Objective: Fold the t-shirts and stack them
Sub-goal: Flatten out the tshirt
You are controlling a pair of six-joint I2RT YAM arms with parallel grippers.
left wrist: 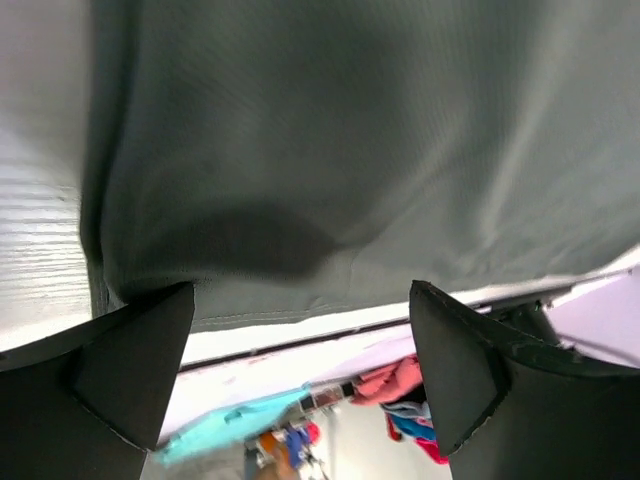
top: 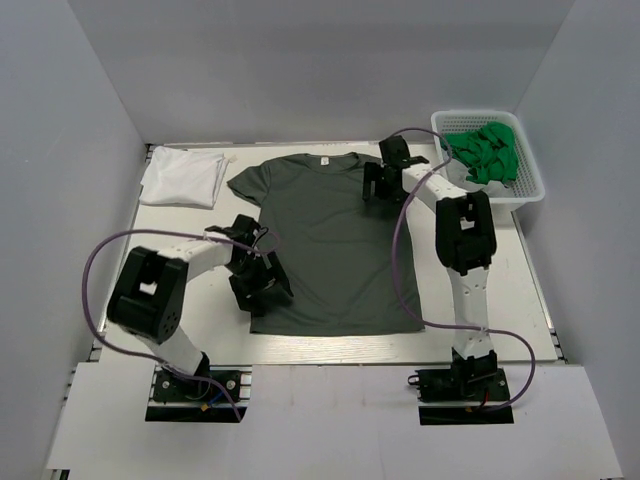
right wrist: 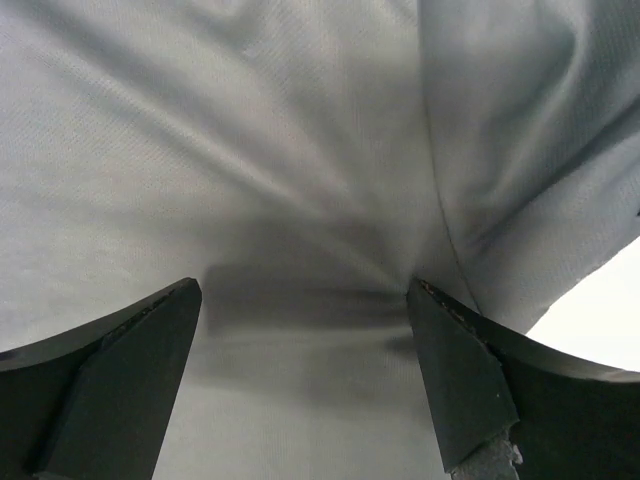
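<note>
L gripper (top: 264, 294), jaws spread, at near-left hem of olive tee (top: 325, 240); R gripper (top: 380, 188) likewise unclenched at far-right sleeve, contact unclear. Tee flat mid-table, white tee (top: 183, 177) folded at far-left corner. Risk: pinching one layer only, skewing fold.

Olive tee (top: 330, 240): one sleeve hidden under right pincer (top: 377, 188); hem corner likely under left pincer (top: 259, 298).

Overhead; wrist cameras near olive tee (top: 330, 240)

Plain pale grey walls (top: 320, 70) box in the white tabletop (top: 520, 285) along the left, top and right of the frame, under soft, even light.
</note>
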